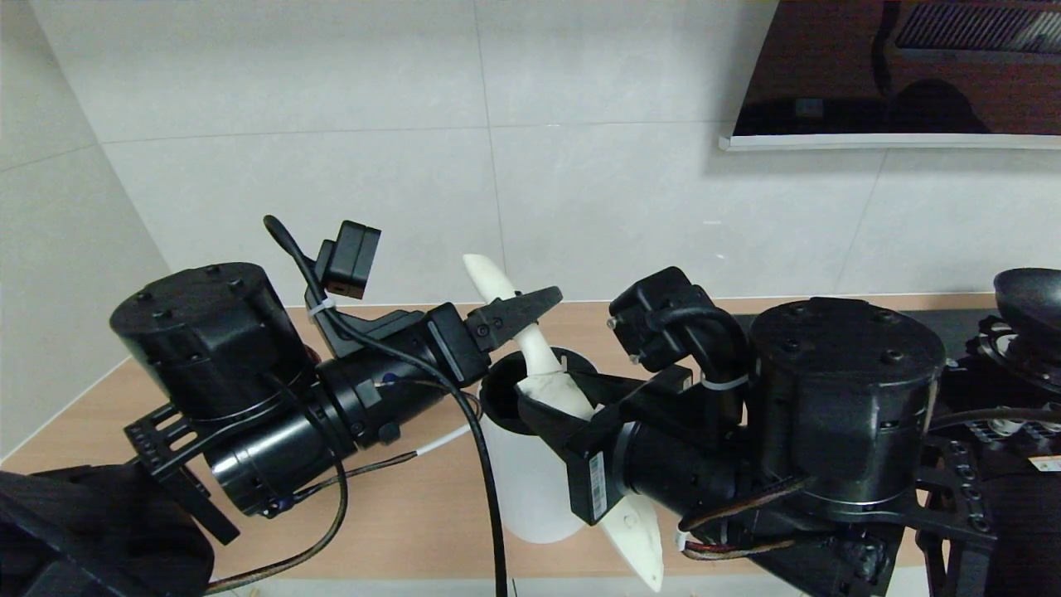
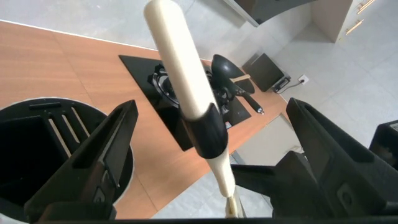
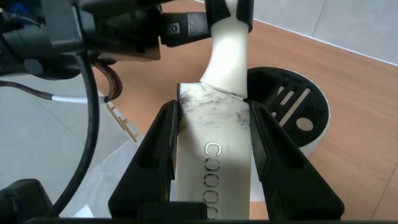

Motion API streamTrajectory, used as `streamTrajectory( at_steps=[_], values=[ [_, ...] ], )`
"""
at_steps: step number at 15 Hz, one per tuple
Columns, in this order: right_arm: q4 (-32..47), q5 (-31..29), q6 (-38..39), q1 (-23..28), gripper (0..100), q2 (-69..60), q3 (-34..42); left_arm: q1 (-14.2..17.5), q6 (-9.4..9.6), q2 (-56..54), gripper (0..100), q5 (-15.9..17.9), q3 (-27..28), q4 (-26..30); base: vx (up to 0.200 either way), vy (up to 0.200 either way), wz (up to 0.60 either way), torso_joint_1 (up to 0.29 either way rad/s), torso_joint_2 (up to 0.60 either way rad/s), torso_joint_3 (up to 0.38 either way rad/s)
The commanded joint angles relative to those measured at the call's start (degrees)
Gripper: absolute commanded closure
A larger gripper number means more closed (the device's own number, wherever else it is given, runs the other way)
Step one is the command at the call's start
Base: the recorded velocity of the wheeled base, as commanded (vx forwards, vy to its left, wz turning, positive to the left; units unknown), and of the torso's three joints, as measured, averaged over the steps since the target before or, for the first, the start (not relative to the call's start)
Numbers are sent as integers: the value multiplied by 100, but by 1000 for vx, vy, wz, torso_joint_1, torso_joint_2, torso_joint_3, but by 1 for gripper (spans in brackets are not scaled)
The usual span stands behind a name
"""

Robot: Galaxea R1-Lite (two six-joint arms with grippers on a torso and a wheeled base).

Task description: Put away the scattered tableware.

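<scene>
White knife (image 1: pixel 543 356), handle toward 11 o'clock, blade partly hidden in gripping right hand (image 3: pixel 214 112). Left hand (image 2: pixel 211 109) open astride handle.

I see a black glass hob (image 1: pixel 970 320) at the pale wooden countertop's (image 1: pixel 398 514) right edge, a black rounded pan (image 1: pixel 1028 292) on it, and a dark glossy hood (image 1: pixel 895 75) above.
</scene>
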State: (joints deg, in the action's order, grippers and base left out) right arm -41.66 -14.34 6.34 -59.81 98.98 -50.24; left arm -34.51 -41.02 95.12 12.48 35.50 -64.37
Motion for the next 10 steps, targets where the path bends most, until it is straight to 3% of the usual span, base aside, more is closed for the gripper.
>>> streamTrajectory(
  at_steps=[1,10],
  values=[
    [0,1,-1,-5,100,-1,5,-3,-2,-3,100,0,1,3,0,0,0,0,0,0],
    [-9,-8,-10,4,100,-10,5,-3,-2,15,100,0,1,-6,0,0,0,0,0,0]
  ],
)
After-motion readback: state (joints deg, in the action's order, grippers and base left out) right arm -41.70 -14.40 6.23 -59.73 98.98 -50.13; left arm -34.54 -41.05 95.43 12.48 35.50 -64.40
